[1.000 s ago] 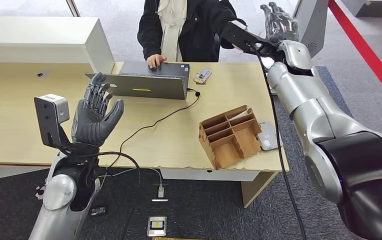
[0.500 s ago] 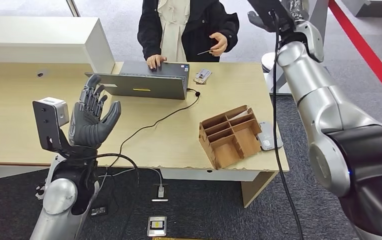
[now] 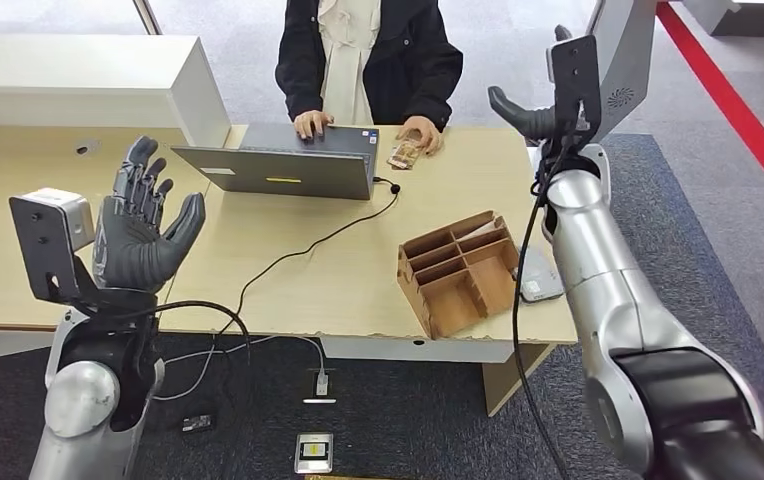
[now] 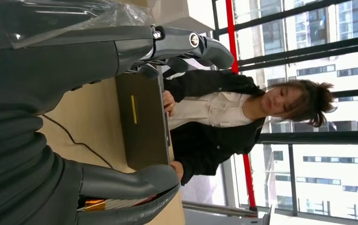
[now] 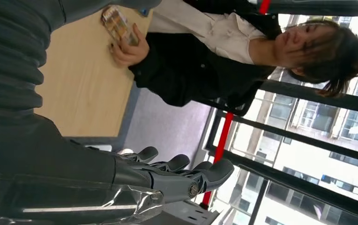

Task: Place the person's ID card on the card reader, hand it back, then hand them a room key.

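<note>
- Head view: the right robot hand (image 3: 530, 112) is largely hidden behind its wrist camera; the left robot hand (image 3: 141, 228) is raised, fingers spread, holding nothing. The ID card (image 3: 405, 154) lies on the table (image 3: 358, 270) under the person's hand (image 3: 420, 134), well apart from both robot hands.
- Left wrist view: the fingers (image 4: 182, 42) are apart before the laptop (image 4: 142, 124).
- Right wrist view: the card's print is blurred; the robot hand's fingers (image 5: 186, 176) are extended, empty, clear of it.

A pale wooden desk (image 3: 48, 260) stands on grey carpet (image 3: 718, 230) before tall daylit windows (image 4: 317, 154).
</note>
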Robot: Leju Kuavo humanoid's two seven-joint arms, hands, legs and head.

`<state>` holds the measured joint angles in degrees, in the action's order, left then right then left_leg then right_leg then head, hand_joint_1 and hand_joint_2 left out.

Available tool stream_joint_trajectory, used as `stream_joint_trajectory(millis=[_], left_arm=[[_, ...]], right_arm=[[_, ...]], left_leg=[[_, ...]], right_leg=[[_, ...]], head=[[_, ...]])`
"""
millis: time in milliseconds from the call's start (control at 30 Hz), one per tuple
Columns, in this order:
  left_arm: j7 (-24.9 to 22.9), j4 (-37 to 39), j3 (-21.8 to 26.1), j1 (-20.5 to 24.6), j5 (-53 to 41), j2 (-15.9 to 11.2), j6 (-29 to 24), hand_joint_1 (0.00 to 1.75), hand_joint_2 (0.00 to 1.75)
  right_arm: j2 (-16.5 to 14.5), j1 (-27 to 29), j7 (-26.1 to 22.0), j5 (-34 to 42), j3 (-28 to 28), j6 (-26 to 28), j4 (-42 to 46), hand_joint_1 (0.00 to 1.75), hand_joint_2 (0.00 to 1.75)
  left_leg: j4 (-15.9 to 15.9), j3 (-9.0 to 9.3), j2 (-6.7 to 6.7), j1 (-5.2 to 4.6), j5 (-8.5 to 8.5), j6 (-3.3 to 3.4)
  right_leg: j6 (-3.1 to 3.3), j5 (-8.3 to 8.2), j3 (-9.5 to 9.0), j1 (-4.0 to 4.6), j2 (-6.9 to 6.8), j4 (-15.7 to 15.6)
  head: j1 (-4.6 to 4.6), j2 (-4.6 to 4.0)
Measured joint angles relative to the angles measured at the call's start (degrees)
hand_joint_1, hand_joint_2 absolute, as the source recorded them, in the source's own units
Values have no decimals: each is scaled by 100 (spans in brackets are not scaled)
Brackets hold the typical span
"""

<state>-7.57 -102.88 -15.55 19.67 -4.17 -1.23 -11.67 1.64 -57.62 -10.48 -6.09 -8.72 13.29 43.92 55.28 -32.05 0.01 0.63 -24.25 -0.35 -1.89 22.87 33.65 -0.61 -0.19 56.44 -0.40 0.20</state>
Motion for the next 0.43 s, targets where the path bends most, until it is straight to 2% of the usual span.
stream_joint_trajectory(millis=[200, 433], left_arm=[[-303, -138, 243, 273, -28, -178, 135, 0, 175], [-398, -246, 494, 428, 12, -348, 256, 0, 175]], right_arm=[[-297, 632, 67, 172, -181, 53, 1034, 0, 175], [-613, 826, 66, 136, -372, 83, 1534, 0, 175]], left_leg=[[-3, -2, 3, 6, 2, -3], [-3, -4, -1, 4, 4, -6]], right_leg=[[2, 1, 4, 1, 1, 6], [2, 1, 4, 6, 0, 6]], head=[[2, 0], [3, 0]])
